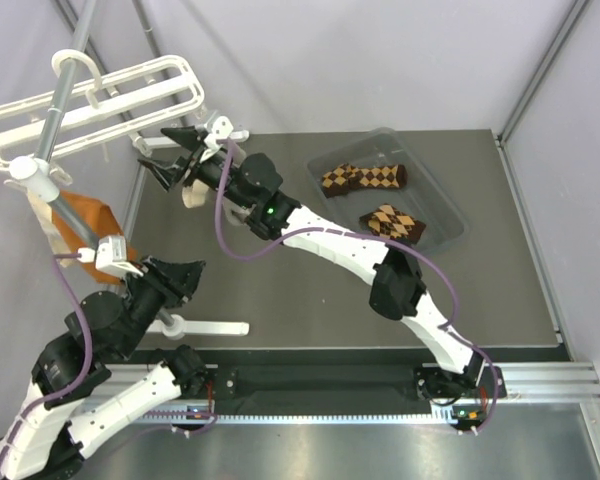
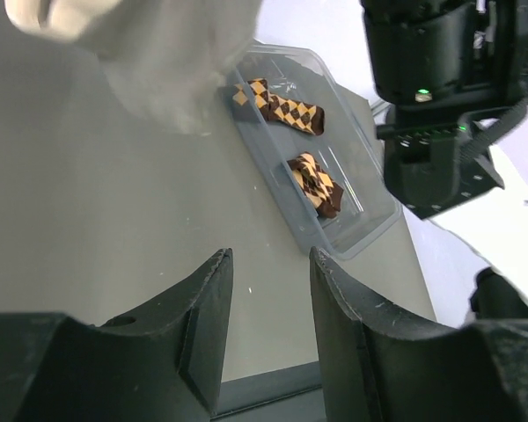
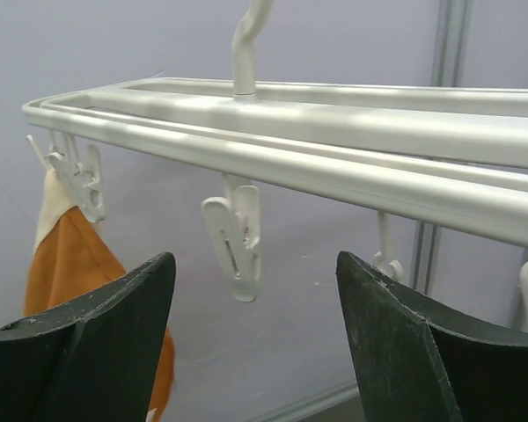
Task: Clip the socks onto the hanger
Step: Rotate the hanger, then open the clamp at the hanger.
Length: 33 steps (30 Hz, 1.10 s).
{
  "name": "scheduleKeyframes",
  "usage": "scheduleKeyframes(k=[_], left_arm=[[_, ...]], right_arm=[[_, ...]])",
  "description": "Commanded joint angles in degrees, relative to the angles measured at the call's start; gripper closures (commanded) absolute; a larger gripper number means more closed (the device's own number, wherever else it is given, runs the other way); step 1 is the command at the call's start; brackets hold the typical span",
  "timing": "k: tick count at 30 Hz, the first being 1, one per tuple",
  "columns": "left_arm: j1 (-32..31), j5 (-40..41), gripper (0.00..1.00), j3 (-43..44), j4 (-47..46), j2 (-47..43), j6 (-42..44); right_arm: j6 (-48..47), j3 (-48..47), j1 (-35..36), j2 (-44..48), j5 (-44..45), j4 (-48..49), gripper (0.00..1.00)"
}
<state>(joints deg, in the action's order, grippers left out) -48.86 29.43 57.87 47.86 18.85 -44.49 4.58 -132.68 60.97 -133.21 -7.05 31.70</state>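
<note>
Now | socks (image 1: 365, 180) both in tray (image 1: 450, 205) | right gripper (image 3: 253, 261) wide open, facing hanger (image 3: 334, 132) clip (image 3: 236, 237) | left gripper (image 2: 271, 264) narrowly open, empty

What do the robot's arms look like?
Both have white shells and black joints. The right arm carries a looping purple cable and a green light; the left arm has a purple cable too. The fingers are black wedges.
</note>
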Motion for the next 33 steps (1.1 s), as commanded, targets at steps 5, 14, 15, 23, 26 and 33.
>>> scheduleKeyframes(k=[5, 14, 15, 23, 26, 33], left_arm=[[-0.2, 1.5, 0.55, -0.5, 1.1, -2.6, -1.6], [-0.2, 1.8, 0.55, -0.4, 1.5, -3.3, -1.4], [-0.2, 1.8, 0.55, -0.4, 1.6, -3.4, -1.5], [-0.3, 2.4, 0.55, -0.7, 2.5, -4.6, -1.9], [-0.2, 2.5, 0.55, -0.7, 2.6, -4.8, -2.1], [-0.3, 1.8, 0.55, -0.9, 1.9, -4.5, -2.3]], right_arm=[[-0.9, -7.7, 0.3, -4.9, 4.2, 6.1, 0.31], [0.3, -11.3, 1.5, -7.8, 4.2, 7.6, 0.37], [0.2, -11.7, 1.7, -8.0, 4.2, 7.3, 0.38], [0.2, -10.3, 2.4, -6.5, 3.8, 7.8, 0.39], [0.3, -10.1, 2.5, -6.5, 3.5, 7.9, 0.39], [2.0, -12.2, 2.6, -8.6, 4.9, 8.5, 0.44]])
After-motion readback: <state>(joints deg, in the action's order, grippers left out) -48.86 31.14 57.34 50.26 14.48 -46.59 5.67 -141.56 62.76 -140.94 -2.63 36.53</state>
